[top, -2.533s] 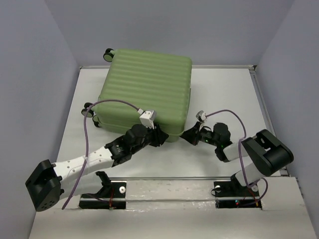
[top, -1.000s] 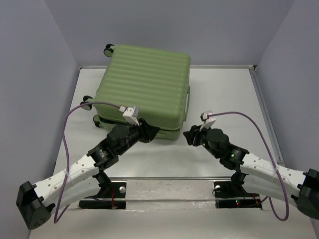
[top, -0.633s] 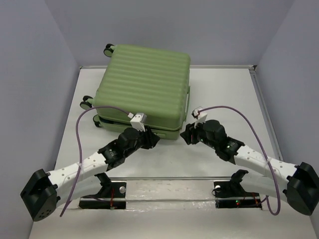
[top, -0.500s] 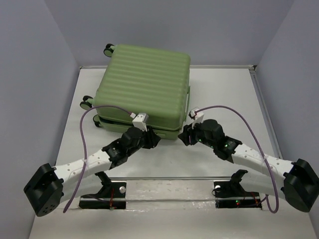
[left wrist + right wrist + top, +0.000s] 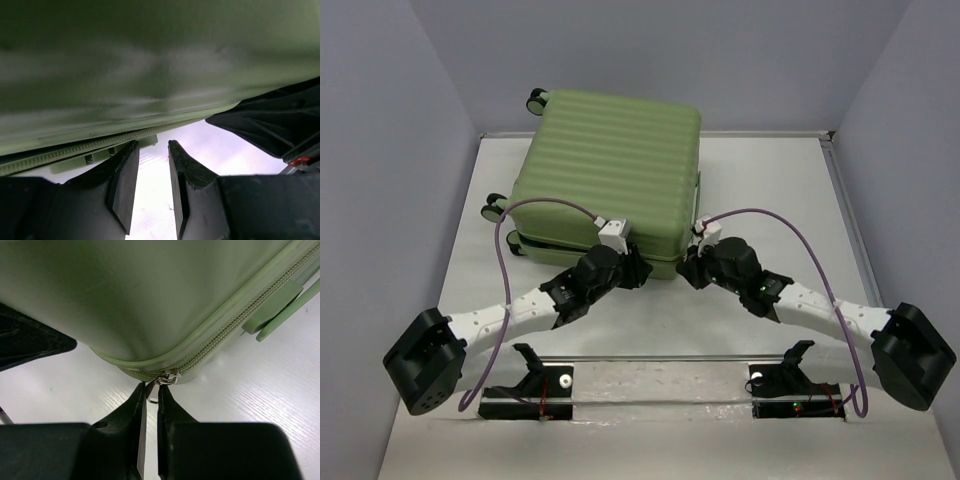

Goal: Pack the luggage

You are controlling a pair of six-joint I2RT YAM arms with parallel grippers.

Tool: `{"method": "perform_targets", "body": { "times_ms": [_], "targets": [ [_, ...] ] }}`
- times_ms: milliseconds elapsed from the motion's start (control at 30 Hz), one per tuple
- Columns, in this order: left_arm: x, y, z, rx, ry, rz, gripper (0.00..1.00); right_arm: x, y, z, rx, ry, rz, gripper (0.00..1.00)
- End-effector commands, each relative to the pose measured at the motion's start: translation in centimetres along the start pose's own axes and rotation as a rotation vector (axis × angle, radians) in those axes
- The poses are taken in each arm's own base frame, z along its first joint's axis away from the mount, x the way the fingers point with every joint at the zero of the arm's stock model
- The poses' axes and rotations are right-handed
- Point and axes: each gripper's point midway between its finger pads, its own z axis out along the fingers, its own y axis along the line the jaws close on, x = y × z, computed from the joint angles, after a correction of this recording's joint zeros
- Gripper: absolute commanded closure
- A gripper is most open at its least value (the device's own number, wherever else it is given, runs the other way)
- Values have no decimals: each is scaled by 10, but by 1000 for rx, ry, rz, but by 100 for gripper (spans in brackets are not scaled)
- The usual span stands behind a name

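The light-green ribbed luggage [image 5: 610, 175] lies flat and partly unzipped at the back middle of the table, wheels to the left. My right gripper [image 5: 686, 270] is at its near right corner, shut on the metal zipper pull [image 5: 156, 391] that hangs from the slider [image 5: 167, 377] on the zipper track [image 5: 240, 315]. My left gripper [image 5: 638, 270] is against the near edge of the luggage [image 5: 125, 65], just left of the right gripper. Its fingers [image 5: 125, 175] stand a little apart with nothing between them, tips under the zipper seam.
White table surface [image 5: 770, 190] with raised edges. Grey walls stand at the left, right and back. The luggage's side handle [image 5: 697, 200] faces right. The two arm bases sit on a rail [image 5: 660, 385] at the near edge.
Both grippers moved in toward the near right corner of the luggage. The right gripper came up to the corner and closed on the zipper pull. The luggage has shifted a little toward the back left.
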Motion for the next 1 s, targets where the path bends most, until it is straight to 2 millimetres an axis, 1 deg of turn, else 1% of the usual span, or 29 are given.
{"method": "perform_targets", "body": {
  "times_ms": [0,33,133,167,233,267,300,333,367,400,433,467,500,533,567,667,733,767,800,833,867,900,933,967],
  "targets": [
    [-42,-15,6,16,-136,12,59,-36,7,-8,-9,-151,32,93],
    [-48,-17,6,23,-159,7,59,-29,15,-10,-33,-130,39,93],
    [-58,-23,7,37,-191,1,59,-8,42,-18,-136,-63,42,93],
    [-58,-24,10,38,-190,6,59,0,59,-21,-181,-36,51,93],
    [-67,-31,13,53,-205,11,59,8,80,-26,-232,-6,57,93],
    [-71,-36,18,62,-212,11,59,11,98,-31,-284,10,70,93],
    [-72,-38,21,68,-211,11,59,10,101,-31,-290,11,84,93],
    [-69,-41,27,79,-201,16,59,6,117,-36,-336,2,102,93],
    [-74,-46,30,92,-205,14,59,-3,128,-38,-376,-26,118,93],
    [-74,-49,32,100,-204,13,59,-8,133,-38,-401,-38,134,93],
    [-72,-52,36,115,-197,8,59,-9,143,-39,-440,-36,157,93],
    [-74,-56,38,132,-199,3,59,-22,151,-40,-473,-82,170,93],
    [-74,-59,39,141,-196,2,59,-26,157,-40,-498,-99,173,93],
    [-74,-62,40,154,-193,1,59,-31,160,-39,-508,-119,181,93],
    [-75,-64,42,159,-192,0,59,-38,168,-38,-537,-149,197,93],
    [-75,-66,44,168,-186,1,59,-44,168,-27,-524,-187,208,93],
    [-73,-66,42,173,-181,-4,59,-43,168,-24,-511,-194,205,93],
    [-73,-67,38,178,-182,-9,59,-39,162,-22,-485,-203,202,93],
    [-69,-65,34,178,-164,-4,58,-40,157,-24,-468,-217,209,93],
    [-78,-68,22,191,-186,-4,57,-38,152,-26,-449,-224,210,93],
    [-78,-67,15,186,-183,-4,54,-38,139,-25,-389,-245,221,93],
    [-80,-65,7,181,-185,11,45,-30,129,-29,-354,-238,218,93],
    [-72,-57,0,145,-142,30,39,-27,124,-30,-330,-234,213,93],
    [-91,-64,-20,158,-178,37,26,-21,117,-30,-299,-222,201,93]
  ]
}}
